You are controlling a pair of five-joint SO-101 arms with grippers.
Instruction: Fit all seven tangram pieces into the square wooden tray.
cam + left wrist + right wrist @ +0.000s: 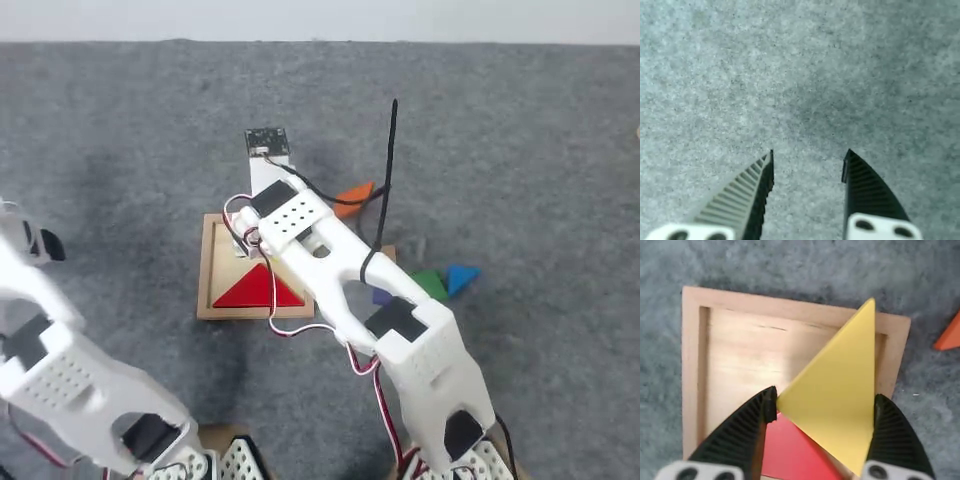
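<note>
- Right wrist view: my right gripper [825,395] clamps the large yellow triangle piece [840,390] over the square wooden tray [692,365], one tip crossing its rim.
- A large red triangle piece [795,455] lies inside the tray, along one edge.
- My left gripper [809,152] hangs with jaws apart over the grey felt tabletop [790,60].

Red triangle [256,290] in wooden tray [208,272], right arm [335,262] over it
</note>
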